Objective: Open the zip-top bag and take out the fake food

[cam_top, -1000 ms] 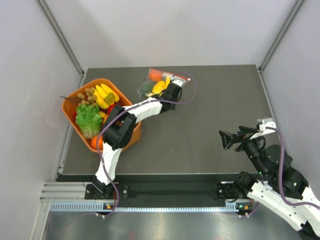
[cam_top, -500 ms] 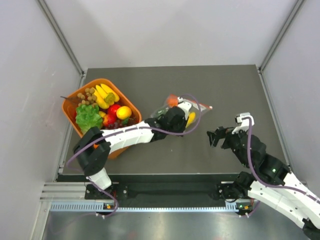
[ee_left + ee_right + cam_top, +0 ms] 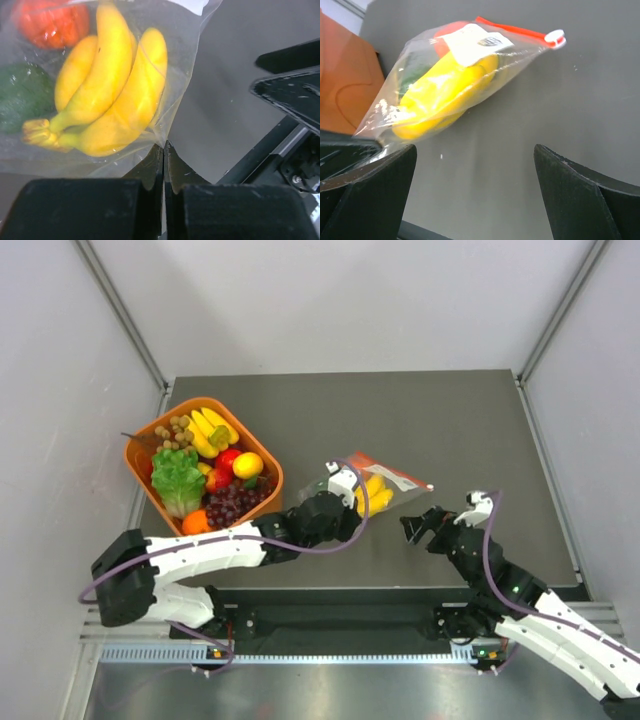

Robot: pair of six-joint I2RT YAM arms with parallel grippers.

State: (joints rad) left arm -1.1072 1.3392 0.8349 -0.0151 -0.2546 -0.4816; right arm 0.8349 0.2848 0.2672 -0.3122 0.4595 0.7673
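Left wrist view shows the left jaws pinching a corner of the zip-top bag, fake food inside, over the tabletop, while the right wrist view, past spread right jaws, adds its orange-red zip strip.

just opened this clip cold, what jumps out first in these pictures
The clear zip-top bag with yellow bananas inside is mid-table, one corner pinched in the shut left gripper. The right gripper stands open just beside it, and an orange basket of toy produce sits at the left edge.
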